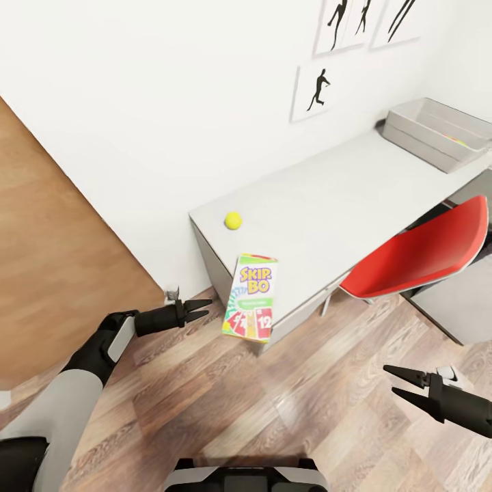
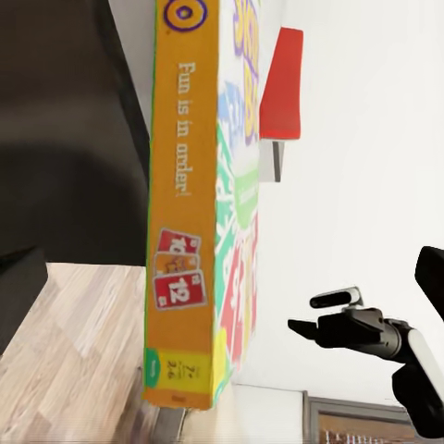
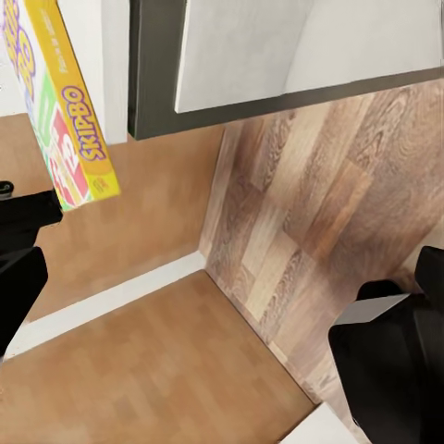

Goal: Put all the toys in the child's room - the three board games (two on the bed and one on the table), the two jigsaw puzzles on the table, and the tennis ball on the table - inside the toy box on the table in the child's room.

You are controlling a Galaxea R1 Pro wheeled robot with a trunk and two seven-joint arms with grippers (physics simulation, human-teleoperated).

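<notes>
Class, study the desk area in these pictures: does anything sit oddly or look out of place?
Yes. The SKIP-BO box hangs over the table's front corner, mostly past the edge and lying level, with neither gripper touching it. It looks ready to slip to the floor.

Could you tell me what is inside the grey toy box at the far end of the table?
Inside the toy box, a thin strip of bright colour shows against the far inner wall, likely something flat. The near wall hides the rest of the floor, so other contents cannot be told.
</notes>
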